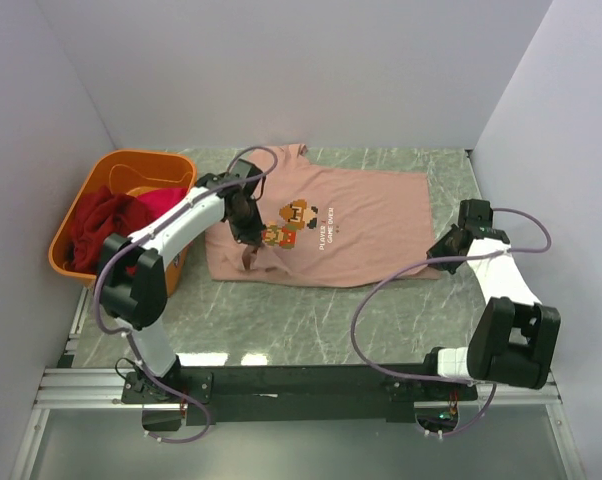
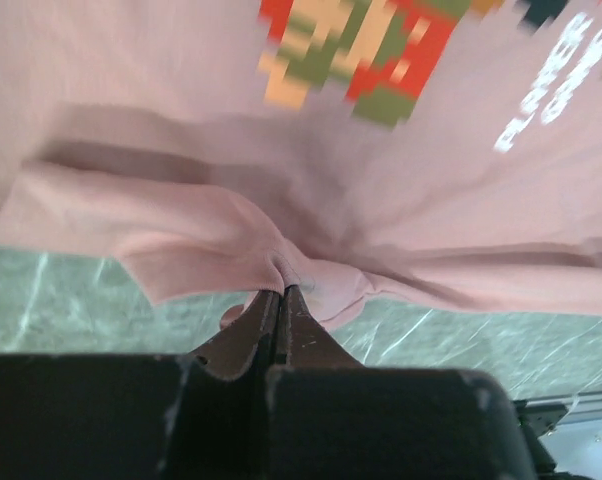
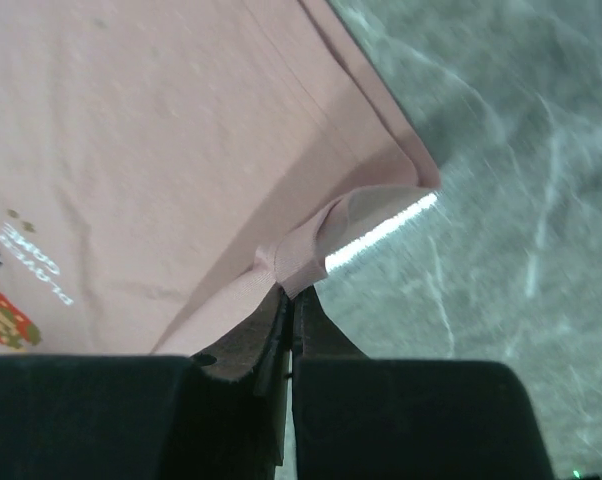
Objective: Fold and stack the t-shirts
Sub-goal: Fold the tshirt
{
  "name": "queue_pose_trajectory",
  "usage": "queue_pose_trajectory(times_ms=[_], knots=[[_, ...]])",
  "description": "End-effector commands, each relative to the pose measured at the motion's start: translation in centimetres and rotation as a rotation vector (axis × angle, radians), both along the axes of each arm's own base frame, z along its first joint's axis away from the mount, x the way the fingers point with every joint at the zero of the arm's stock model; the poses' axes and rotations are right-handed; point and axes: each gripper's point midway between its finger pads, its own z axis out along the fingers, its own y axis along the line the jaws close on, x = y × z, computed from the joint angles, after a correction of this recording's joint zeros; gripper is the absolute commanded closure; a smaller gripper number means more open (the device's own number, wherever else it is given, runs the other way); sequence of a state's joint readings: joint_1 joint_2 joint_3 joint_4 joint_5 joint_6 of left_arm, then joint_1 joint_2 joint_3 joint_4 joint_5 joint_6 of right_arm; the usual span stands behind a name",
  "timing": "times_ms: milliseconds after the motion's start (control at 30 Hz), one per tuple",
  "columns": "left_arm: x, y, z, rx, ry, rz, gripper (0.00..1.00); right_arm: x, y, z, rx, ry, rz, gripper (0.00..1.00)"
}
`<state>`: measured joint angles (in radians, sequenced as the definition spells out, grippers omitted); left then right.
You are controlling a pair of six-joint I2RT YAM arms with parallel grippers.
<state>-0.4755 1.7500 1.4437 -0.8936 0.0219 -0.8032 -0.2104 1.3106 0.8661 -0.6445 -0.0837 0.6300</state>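
T-shirts counted: three. Far left, one orange tub (image 1: pixel 131 158) set at table (image 1: pixel 311 310) edge, two shirts heaped inside: dark red t-shirt (image 1: pixel 96 225) at left, magenta t-shirt (image 1: pixel 163 200) just beside it at right. Left gripper (image 2: pixel 281 292) clamped on near-left edge of pink t-shirt (image 1: pixel 371 215), cloth bunched between fingers. One pink t-shirt laid flat mid-table, print up. Right gripper (image 3: pixel 291 292) pinched on its near-right corner, hem fold caught between fingers.

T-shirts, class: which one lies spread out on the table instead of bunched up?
The dusty pink t-shirt with the pixel figure print; the dark red t-shirt and magenta t-shirt sit crumpled in the orange tub.
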Motion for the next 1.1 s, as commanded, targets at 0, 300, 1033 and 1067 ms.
queue_pose_trajectory(times_ms=[0,300,1033,1067], knots=[[2.6,0.3,1.3,0.026,-0.049,-0.038,0.99,3.3,-0.5,1.7,-0.008,-0.081,0.023,1.00],[10.0,0.7,0.1,0.115,-0.106,-0.027,0.99,6.8,-1.4,0.9,-0.014,-0.083,0.015,1.00],[6.8,1.0,-2.8,-0.046,-0.169,0.016,0.00,9.3,1.4,2.8,-0.008,-0.273,0.156,0.10],[6.5,0.8,-3.0,-0.050,-0.170,0.009,0.01,9.7,1.8,2.9,0.007,-0.296,0.167,0.10]])
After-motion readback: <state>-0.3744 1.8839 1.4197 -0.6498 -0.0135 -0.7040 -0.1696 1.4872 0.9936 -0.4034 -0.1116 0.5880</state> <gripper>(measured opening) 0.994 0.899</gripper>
